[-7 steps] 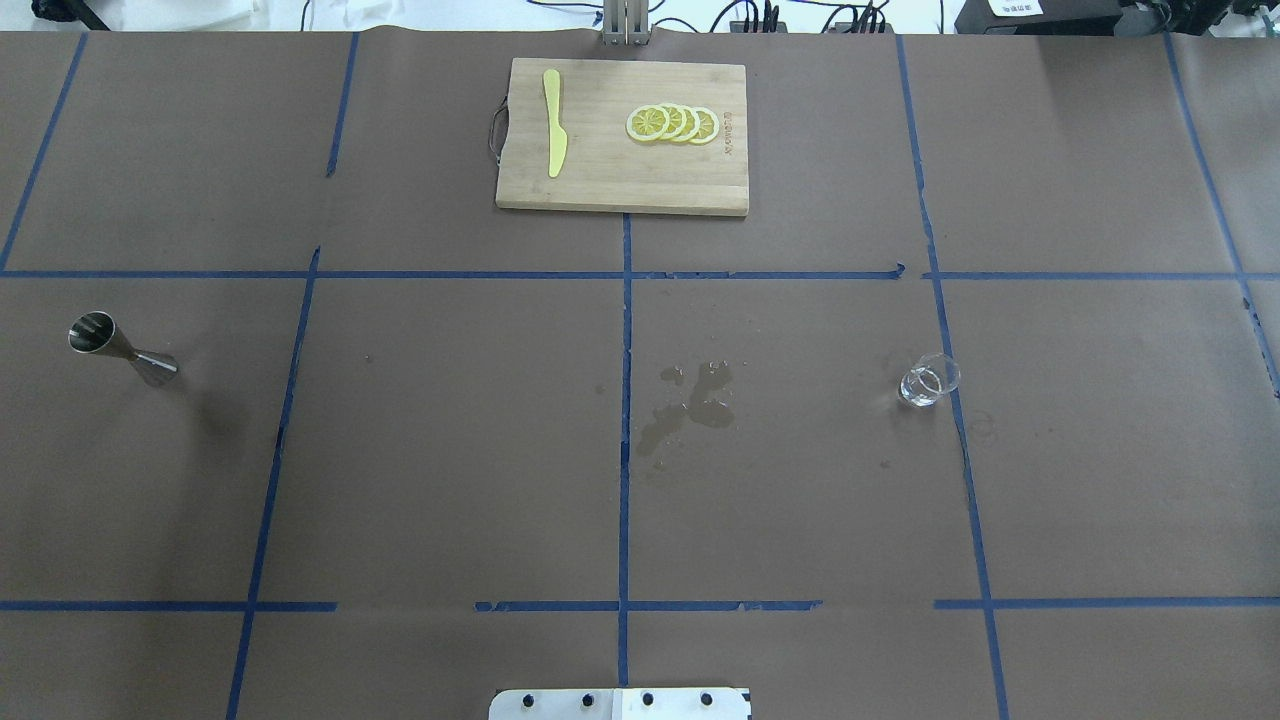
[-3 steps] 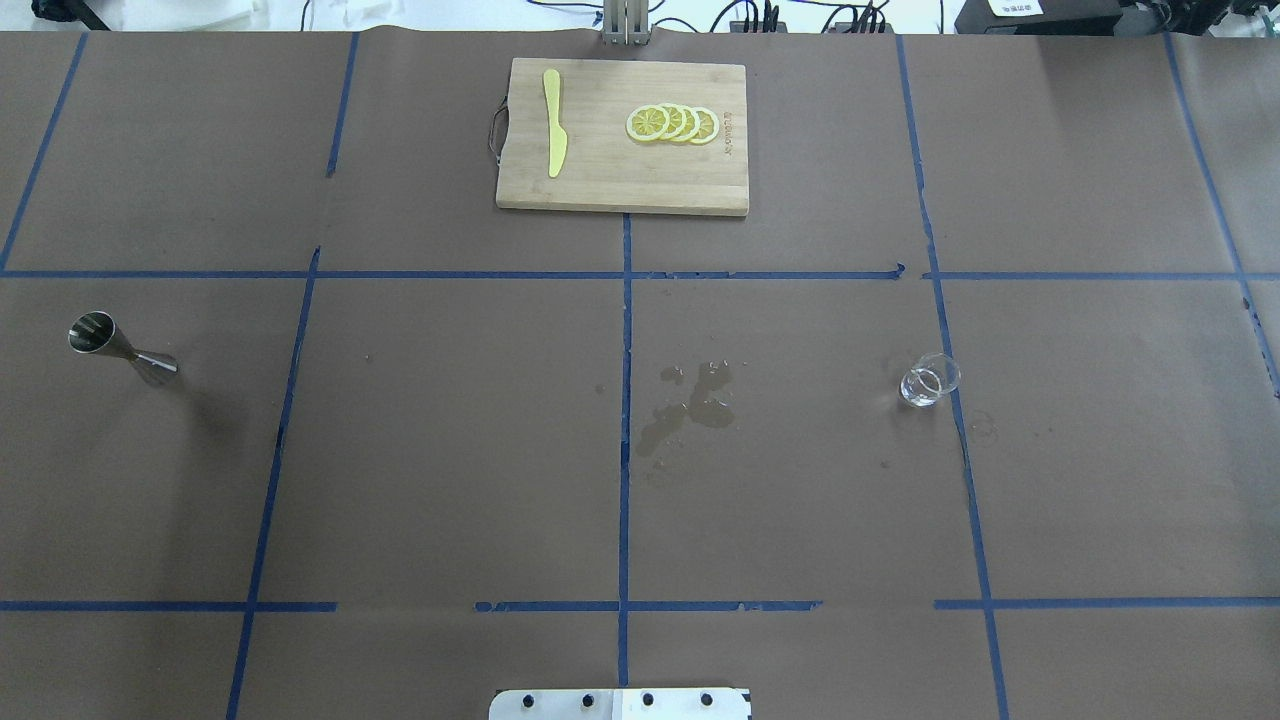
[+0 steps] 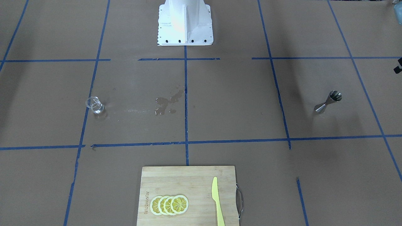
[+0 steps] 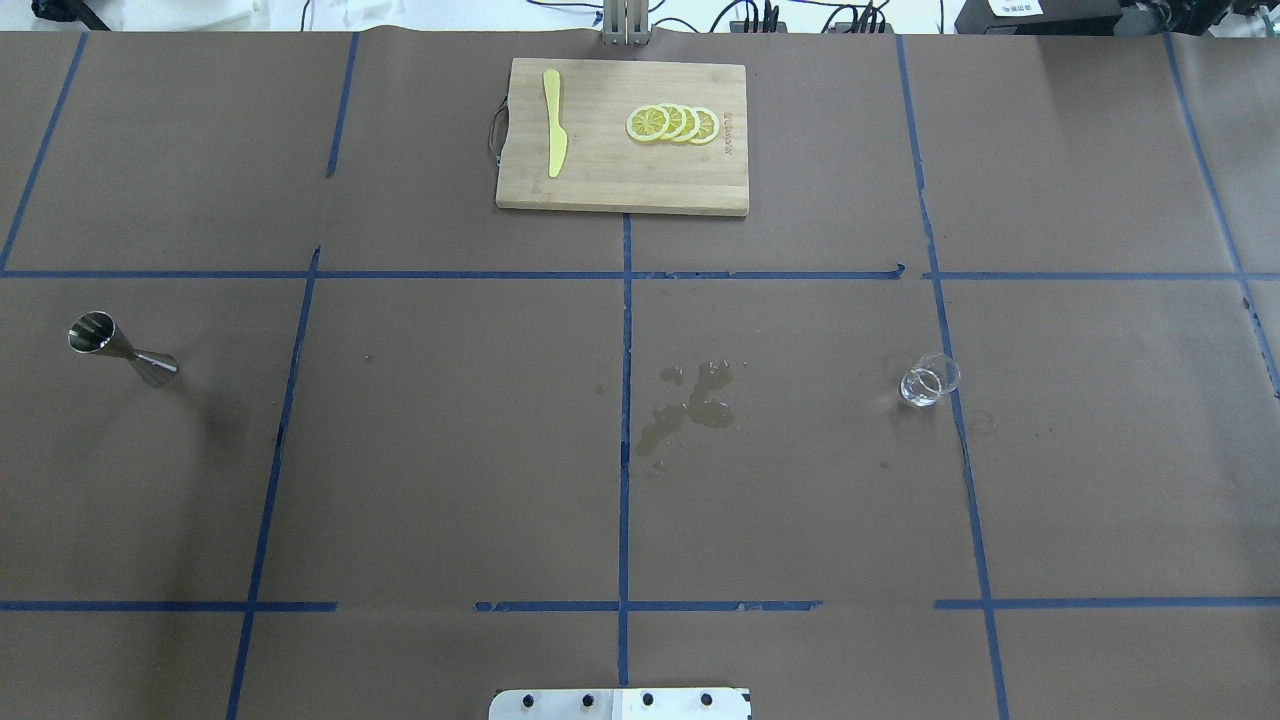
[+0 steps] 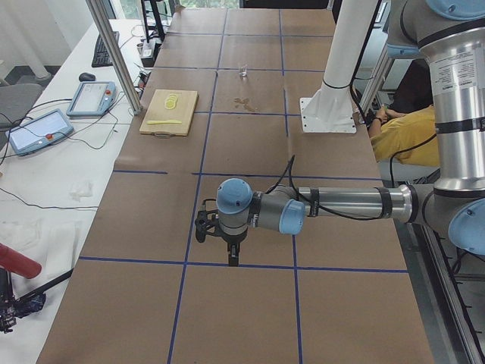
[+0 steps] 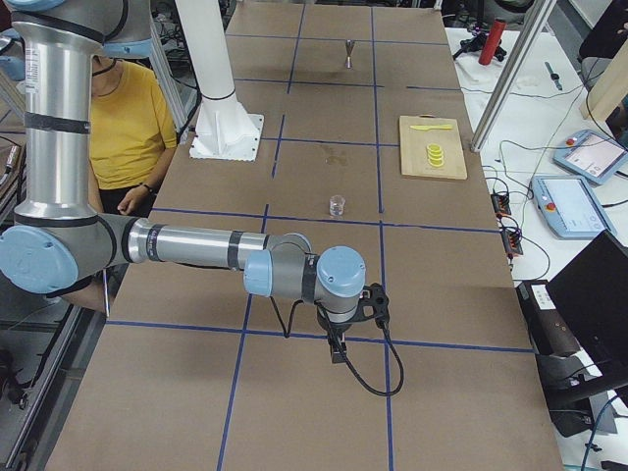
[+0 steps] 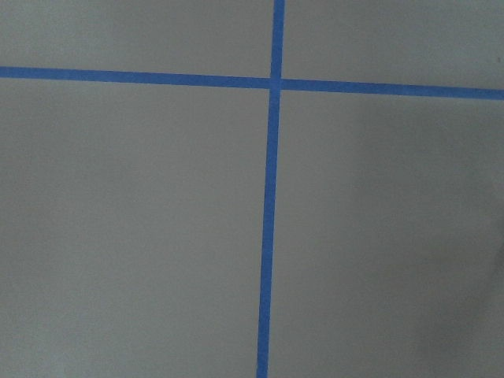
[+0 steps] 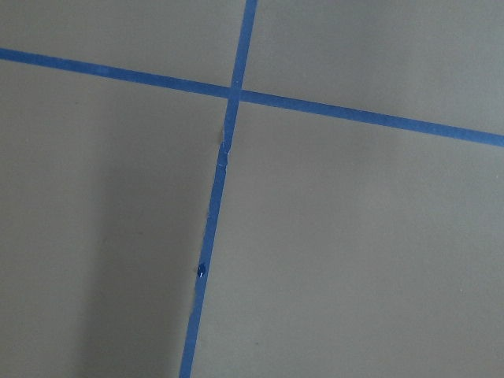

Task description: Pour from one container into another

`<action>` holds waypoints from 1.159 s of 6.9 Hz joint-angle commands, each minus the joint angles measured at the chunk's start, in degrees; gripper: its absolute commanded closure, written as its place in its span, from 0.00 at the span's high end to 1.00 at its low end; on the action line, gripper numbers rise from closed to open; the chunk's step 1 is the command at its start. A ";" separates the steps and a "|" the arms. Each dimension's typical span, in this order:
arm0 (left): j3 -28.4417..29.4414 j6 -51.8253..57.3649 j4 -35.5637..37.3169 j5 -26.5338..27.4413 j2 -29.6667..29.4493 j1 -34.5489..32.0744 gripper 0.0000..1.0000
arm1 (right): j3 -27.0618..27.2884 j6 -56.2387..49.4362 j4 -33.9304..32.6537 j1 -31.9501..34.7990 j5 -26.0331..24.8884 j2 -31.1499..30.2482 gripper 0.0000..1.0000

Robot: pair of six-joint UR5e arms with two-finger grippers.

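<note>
two vessels flank the spill (image 3: 165, 103) in the front view: glass cup (image 3: 95, 105), likely light, slick, brittle, best pinched across its wall; jigger (image 3: 328, 102), stiff steel, likely tippy. overhead, brown paper (image 4: 450, 450) looks wet only at the spill. side views: left gripper (image 5: 233, 256) and right gripper (image 6: 337, 348) hang well away from the spill; wide or narrow, cannot tell.

From overhead: jigger (image 4: 120, 350) at 9 o'clock, cup (image 4: 930, 381) at 3 o'clock, board (image 4: 600, 185) at 12 o'clock carrying knife (image 4: 553, 125) and 4 lemon slices (image 4: 672, 124).

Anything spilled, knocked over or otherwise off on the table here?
Yes: a wet patch stains the brown paper beside the centre tape line, between the glass cup and the jigger, as if liquid had spilled. Both vessels stand upright, far apart.
</note>
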 commanded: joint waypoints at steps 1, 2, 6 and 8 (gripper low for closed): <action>-5.13 1.42 -0.24 0.21 2.42 0.58 1.00 | 0.17 0.00 -0.03 -0.27 0.18 0.14 1.00; -4.81 7.79 0.02 0.56 2.87 0.41 1.00 | 0.61 0.08 -0.21 -0.79 0.27 0.67 1.00; -1.47 7.86 0.64 3.38 0.77 0.23 1.00 | 3.85 7.80 -0.38 -6.50 -0.43 3.13 1.00; -1.64 7.85 2.66 3.38 0.06 0.23 1.00 | 7.36 12.45 -2.30 -9.31 0.62 2.52 1.00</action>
